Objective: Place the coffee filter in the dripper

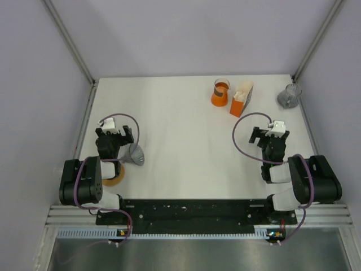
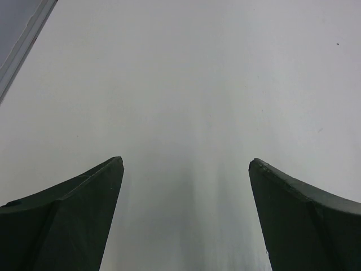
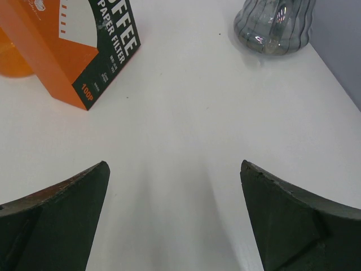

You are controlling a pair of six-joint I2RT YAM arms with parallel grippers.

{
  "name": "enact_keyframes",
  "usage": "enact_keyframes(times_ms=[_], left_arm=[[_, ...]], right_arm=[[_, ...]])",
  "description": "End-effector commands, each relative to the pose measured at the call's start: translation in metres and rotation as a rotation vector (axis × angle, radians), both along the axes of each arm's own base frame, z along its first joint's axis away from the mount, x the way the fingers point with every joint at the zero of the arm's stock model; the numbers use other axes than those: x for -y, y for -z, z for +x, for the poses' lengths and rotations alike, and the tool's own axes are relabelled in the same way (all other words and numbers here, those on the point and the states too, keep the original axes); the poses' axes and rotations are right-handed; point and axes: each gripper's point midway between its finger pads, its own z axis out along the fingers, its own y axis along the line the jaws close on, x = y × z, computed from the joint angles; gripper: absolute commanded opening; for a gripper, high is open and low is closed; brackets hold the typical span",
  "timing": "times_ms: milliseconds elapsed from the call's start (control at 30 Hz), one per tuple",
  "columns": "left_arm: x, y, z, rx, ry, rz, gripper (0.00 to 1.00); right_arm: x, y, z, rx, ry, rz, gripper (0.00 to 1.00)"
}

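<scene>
White tabletop [image 1: 186,164]: left gripper [image 2: 186,160] and right gripper [image 3: 174,163] both spread wide, empty. Coffee filter [image 1: 135,154] lies just beside orange beaker, probably handiest for the right arm.

The left arm [image 1: 83,182] is folded back over its base, with its wrist reaching forward. The left end effector [image 2: 186,164] is spread wide, its dark fingers [image 2: 73,220] well apart with nothing between them. The right arm [image 1: 309,182] is folded the same way, and the right end effector [image 3: 175,164] also gapes wide, gripping nothing. Both point away from the bases, tilted downward.
</scene>
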Motion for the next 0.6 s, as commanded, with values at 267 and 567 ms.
enact_keyframes(times_ms=[267,567], left_arm=[[0.002,-0.017,0.009,0.059,0.019,0.023,0.99],[-0.003,-0.040,0.013,0.034,0.016,-0.022,0.99]], right_arm=[[-0.005,-0.035,0.015,0.005,-0.029,-0.007,0.99],[-0.027,-0.135,0.032,-0.023,-0.101,0.138,0.89]])
